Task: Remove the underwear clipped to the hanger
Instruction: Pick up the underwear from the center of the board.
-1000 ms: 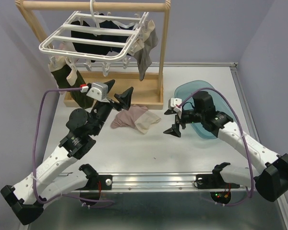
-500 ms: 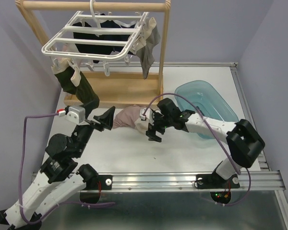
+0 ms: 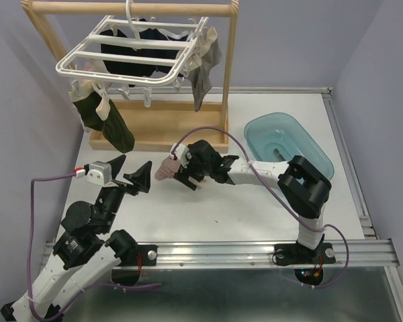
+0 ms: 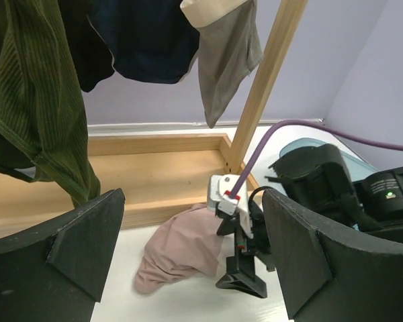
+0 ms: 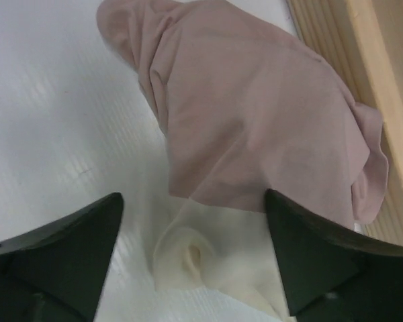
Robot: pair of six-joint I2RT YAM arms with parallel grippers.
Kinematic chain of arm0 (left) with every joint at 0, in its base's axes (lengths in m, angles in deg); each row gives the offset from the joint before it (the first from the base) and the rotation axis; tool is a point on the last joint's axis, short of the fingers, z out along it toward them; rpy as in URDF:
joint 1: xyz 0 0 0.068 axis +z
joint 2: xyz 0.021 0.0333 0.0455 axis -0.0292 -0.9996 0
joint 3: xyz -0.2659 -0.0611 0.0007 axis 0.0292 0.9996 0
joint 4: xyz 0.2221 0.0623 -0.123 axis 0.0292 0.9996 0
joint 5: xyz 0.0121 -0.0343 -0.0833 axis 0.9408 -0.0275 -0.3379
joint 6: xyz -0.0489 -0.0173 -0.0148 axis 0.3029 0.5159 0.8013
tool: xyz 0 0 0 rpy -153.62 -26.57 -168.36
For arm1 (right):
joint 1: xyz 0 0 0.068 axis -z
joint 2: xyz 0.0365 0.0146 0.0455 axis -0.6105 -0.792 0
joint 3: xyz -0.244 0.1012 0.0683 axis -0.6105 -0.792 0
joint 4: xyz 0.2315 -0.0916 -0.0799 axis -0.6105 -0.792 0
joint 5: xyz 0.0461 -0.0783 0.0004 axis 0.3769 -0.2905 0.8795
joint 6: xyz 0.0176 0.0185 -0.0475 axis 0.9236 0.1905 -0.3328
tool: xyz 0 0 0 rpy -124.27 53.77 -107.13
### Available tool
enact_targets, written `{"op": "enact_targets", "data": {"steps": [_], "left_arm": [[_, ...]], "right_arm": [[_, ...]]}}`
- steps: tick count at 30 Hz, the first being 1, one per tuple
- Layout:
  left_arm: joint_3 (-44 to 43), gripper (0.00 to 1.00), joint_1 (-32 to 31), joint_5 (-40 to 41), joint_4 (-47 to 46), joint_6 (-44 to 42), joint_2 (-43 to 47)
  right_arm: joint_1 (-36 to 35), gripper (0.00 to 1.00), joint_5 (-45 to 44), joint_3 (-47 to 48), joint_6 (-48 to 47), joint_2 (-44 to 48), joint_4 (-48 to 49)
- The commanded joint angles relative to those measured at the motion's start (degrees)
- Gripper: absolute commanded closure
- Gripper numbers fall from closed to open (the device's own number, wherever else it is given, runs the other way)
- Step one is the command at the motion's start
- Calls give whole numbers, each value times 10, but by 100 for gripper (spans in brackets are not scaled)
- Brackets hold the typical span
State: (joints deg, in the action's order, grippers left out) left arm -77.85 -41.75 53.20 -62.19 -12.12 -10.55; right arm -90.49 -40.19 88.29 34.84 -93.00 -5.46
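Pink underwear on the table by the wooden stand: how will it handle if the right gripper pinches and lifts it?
Probably floppy: the pink underwear lies crumpled in soft folds, so it should drape from a pinch. Likely light, being thin cloth. It overlaps a cream piece, which the open right gripper might drag along.

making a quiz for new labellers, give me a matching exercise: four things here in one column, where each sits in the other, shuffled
1. dark olive ribbed cloth undergarment
2. pink-mauve soft cloth undergarment
3. grey cloth undergarment
4. teal translucent plastic basin

A. standing on the white table's right side
B. hanging at the white plastic drying frame's left corner
C. lying crumpled on the table
D. hanging at the frame's right end

Pairs: 1-B, 2-C, 3-D, 4-A
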Motion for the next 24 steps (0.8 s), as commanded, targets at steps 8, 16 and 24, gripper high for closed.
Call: {"op": "enact_targets", "data": {"steps": [8, 16, 24], "left_arm": [[-2, 5, -2, 6, 0, 6, -10], [-2, 5, -1, 4, 1, 7, -7], [-3, 5, 0, 6, 1, 7, -7]], "right_arm": [[-6, 97, -77, -7, -26, 43, -25], [56, 99, 138, -78, -186, 274, -171], [274, 99, 230, -77, -117, 435, -172]]}}
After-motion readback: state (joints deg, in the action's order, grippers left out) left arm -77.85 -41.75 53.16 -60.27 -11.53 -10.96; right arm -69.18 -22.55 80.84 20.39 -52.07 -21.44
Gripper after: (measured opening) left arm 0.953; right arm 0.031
